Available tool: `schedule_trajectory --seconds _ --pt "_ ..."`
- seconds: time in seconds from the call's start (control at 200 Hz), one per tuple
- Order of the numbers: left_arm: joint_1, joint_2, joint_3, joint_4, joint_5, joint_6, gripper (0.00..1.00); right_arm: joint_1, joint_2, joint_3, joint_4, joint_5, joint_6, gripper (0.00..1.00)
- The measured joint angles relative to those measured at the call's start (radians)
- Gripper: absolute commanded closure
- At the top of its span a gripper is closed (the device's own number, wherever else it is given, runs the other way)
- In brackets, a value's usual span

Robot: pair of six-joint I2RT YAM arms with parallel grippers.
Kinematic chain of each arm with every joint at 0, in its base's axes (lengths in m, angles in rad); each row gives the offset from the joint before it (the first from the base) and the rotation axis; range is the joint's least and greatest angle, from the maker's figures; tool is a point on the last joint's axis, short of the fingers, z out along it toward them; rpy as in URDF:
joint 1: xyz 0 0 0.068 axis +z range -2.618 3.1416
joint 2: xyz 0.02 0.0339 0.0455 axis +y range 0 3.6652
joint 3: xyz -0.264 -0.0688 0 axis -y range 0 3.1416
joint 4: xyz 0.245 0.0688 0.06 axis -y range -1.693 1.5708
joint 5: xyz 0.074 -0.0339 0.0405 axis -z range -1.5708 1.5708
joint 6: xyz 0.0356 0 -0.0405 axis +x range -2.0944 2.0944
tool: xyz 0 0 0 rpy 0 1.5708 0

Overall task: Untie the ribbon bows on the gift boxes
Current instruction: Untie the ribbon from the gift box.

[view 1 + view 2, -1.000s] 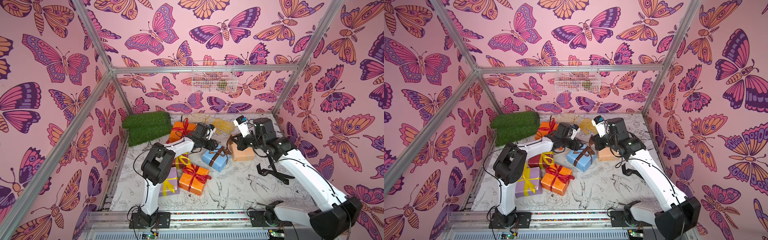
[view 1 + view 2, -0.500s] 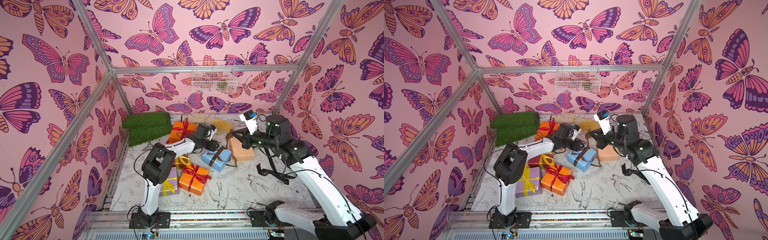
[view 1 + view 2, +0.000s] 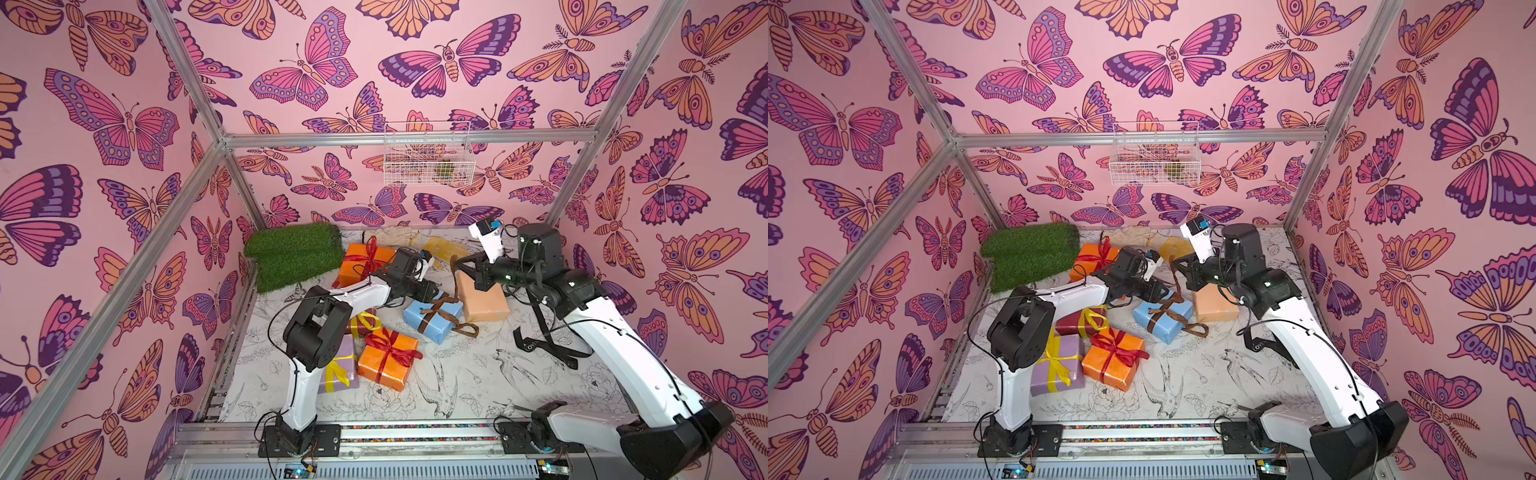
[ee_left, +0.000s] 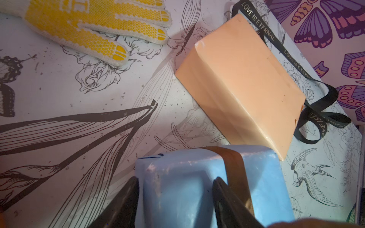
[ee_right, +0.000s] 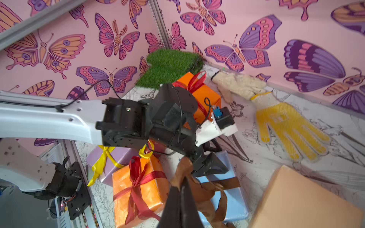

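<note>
L gripper (image 4: pixel 175 183) clamps end of light blue box (image 3: pixel 444 331), jaws approx. half apart on its 2 sides. R gripper (image 5: pixel 180 183) pinched tight on brown ribbon (image 5: pixel 223 182), strand raised above box, rest wrapped round it. Just beside: bare peach box (image 4: pixel 241 79), black ribbon (image 4: pixel 316 116) loose by it.

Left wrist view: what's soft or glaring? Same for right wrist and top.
Left wrist view: light blue box and the left end effector at the lens are soft and shadowed; glove sharp; mild sheen on the peach box. Right wrist view: right end effector is a dark blur, brown ribbon in it soft; far orange box crisp. Both top views: even light.
</note>
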Motion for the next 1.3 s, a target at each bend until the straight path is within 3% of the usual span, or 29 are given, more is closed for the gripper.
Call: schedule_trajectory --seconds 0.341,0.476,0.511,0.571,0.676,0.731,0.841,0.977,1.187,1.297 --pt "0.000 0.000 0.000 0.001 0.000 0.000 0.39 0.002 0.136 0.011 -0.018 -0.052 0.014 1.00" --pt "0.000 0.000 -0.002 0.004 0.000 0.000 0.39 0.002 0.214 0.065 -0.015 0.060 0.045 1.00" --pt "0.000 0.000 -0.002 0.005 0.000 0.000 0.39 0.002 0.234 0.087 -0.018 0.112 0.049 0.89" --pt "0.000 0.000 -0.003 0.007 0.000 0.000 0.39 0.001 0.270 0.130 -0.024 0.204 0.057 0.62" --pt "0.000 0.000 -0.003 0.010 0.000 -0.001 0.39 -0.002 0.323 0.195 -0.044 0.353 0.061 0.43" --pt "0.000 0.000 -0.004 0.011 0.000 -0.001 0.39 -0.004 0.340 0.215 -0.064 0.407 0.067 0.38" --pt "0.000 0.000 -0.005 0.014 -0.002 -0.001 0.39 -0.007 0.351 0.221 -0.106 0.483 0.068 0.40" --pt "0.000 0.000 -0.005 0.014 -0.003 -0.002 0.39 -0.005 0.325 0.199 -0.151 0.477 0.061 0.56" --pt "0.000 0.000 -0.005 0.014 0.000 0.000 0.39 0.068 0.088 -0.129 -0.116 0.320 0.042 0.62" --pt "0.001 0.000 -0.005 0.014 0.003 0.003 0.39 0.111 0.047 -0.254 -0.069 0.227 0.040 0.63"
